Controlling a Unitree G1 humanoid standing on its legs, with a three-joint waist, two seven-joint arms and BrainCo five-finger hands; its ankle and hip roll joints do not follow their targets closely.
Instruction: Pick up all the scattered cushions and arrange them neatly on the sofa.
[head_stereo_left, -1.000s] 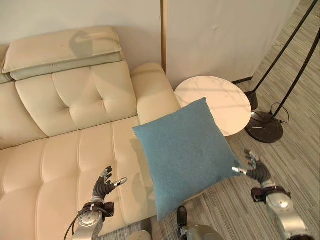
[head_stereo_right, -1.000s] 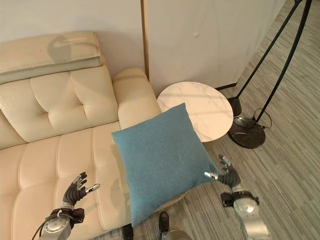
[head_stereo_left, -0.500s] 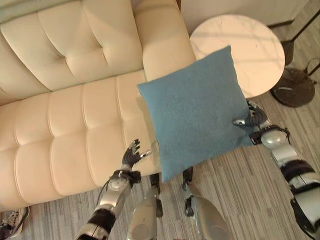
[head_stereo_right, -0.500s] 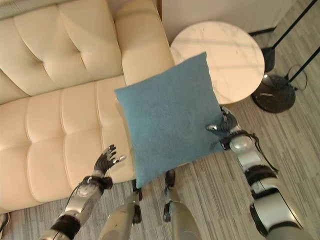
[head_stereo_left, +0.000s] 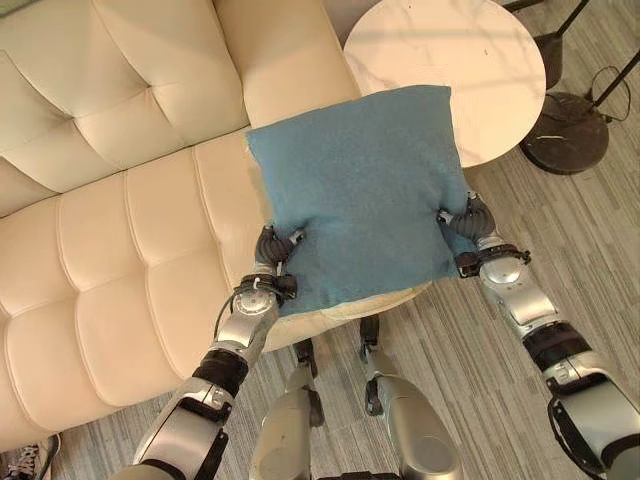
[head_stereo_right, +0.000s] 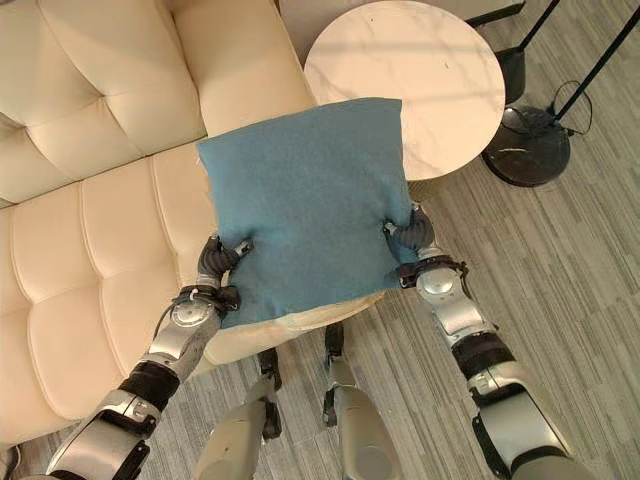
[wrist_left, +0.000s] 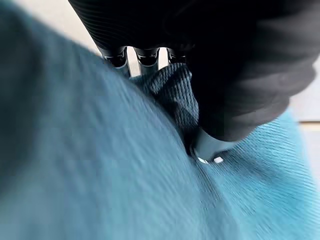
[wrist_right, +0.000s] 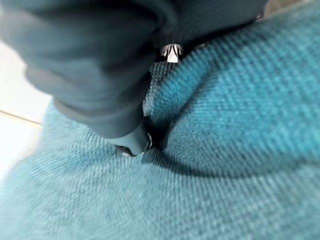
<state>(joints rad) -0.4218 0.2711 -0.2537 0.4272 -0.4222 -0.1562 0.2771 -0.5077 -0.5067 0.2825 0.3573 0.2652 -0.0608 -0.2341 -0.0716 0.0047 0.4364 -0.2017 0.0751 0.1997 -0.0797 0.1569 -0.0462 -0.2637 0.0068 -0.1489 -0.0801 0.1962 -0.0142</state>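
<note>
Both wrist views show thumbs pinching blue cushion (head_stereo_left: 360, 190) above sofa (head_stereo_left: 130, 230).

No readable text, labels, numbers or signs anywhere.

The cushion (head_stereo_left: 360, 190) is a plain teal blue with a fine woven twill texture and no print. Behind it the sofa (head_stereo_left: 120, 200) is cream, tufted in stitched squares – no other pattern. Beyond the cushion's far edge the round side table (head_stereo_left: 470, 60) has a pale off-white top with faint marble veining. Right of the table, a black lamp base (head_stereo_left: 565, 140) stands on grey wood-grain plank flooring (head_stereo_left: 560, 240) – streaked light and dark
</note>
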